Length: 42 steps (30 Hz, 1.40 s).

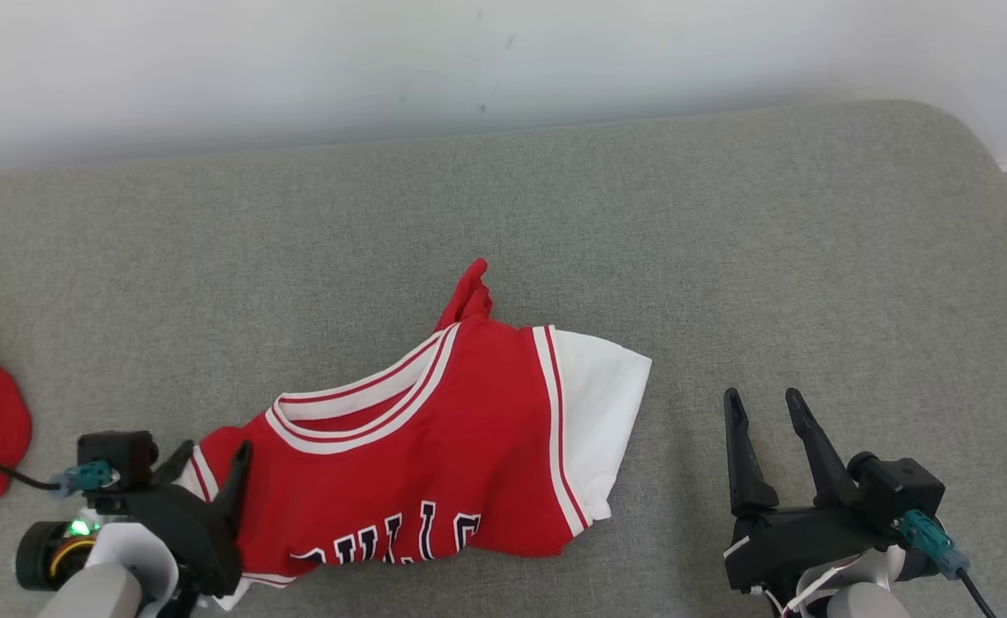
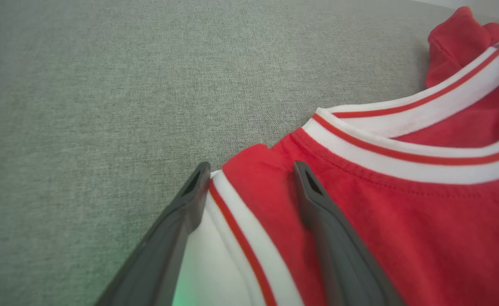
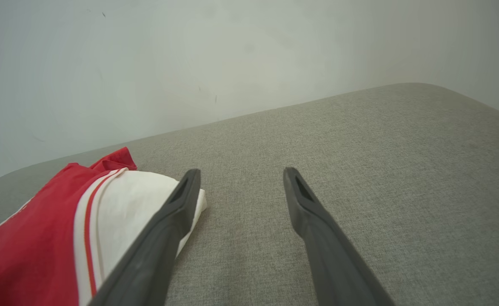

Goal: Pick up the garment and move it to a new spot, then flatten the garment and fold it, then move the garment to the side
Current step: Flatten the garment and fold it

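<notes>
Garment (image 1: 434, 455), head view: red jersey rumpled near front edge of surface (image 1: 726, 215), left of middle; flattening, folding, side move seemingly to do. Left wrist view: left gripper (image 2: 251, 168) wide open over shoulder, gripping nothing. Right wrist view: right gripper (image 3: 241, 172) wide open, empty, beside white sleeve.

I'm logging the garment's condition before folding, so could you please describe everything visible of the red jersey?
The red jersey looks like soft knit, with a white-and-red striped collar, white sleeves and white-edged black lettering half hidden at its near edge. It lies rumpled on the grey cushion, a red part bunched up at the far side. The open left gripper straddles one shoulder.
</notes>
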Available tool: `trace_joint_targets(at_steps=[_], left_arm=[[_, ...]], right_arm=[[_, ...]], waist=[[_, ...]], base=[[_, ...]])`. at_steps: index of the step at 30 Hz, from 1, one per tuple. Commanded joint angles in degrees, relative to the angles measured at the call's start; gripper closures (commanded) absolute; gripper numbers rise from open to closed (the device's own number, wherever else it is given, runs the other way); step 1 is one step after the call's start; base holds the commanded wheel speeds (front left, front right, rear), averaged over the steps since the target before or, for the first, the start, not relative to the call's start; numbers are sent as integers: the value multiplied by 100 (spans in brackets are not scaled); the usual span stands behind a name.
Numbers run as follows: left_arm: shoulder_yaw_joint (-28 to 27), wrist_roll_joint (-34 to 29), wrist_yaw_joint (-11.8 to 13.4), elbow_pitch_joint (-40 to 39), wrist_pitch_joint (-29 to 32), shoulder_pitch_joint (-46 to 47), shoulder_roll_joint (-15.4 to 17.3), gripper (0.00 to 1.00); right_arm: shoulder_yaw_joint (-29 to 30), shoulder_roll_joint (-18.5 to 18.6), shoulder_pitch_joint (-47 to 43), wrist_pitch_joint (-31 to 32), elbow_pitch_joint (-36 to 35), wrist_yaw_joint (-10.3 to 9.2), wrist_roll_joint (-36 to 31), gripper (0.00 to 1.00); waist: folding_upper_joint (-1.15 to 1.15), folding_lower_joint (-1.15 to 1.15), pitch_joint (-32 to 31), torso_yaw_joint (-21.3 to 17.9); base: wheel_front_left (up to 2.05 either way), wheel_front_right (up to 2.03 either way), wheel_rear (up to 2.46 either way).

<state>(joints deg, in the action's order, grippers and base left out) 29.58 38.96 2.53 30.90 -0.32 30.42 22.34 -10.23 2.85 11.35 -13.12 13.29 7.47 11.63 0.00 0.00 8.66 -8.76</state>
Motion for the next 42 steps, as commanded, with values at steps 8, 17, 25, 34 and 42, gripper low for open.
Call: trace_joint_targets(at_steps=[8, 17, 25, 34, 42], left_arm=[[136, -20, -131, 532, 16, 223, -184, 100], [89, -131, -130, 823, -763, 421, -319, 100], [-73, -179, 335, -216, -1288, -124, -392, 100], [-33, -201, 1171, -2255, -1003, -1447, -130, 100], [-69, -7, 1390, -2589, -844, -2006, -59, 100]], right_arm=[[-17, 7, 53, 27, -33, 5, -76, 0], [119, 7, -59, 44, -52, 5, -114, 0], [184, 7, -259, 25, -75, 5, -65, 0], [268, 10, -357, 65, -145, 5, -133, 0], [202, 10, -276, 110, -183, 5, -146, 0]], waist=[[0, 0, -11, 24], [0, 0, -153, 228], [0, 0, -320, 667], [0, 0, -362, 1257], [0, 0, -308, 1406]], base=[[0, 0, 0], [0, 0, 0], [0, 0, 0], [0, 0, 0], [0, 0, 0]])
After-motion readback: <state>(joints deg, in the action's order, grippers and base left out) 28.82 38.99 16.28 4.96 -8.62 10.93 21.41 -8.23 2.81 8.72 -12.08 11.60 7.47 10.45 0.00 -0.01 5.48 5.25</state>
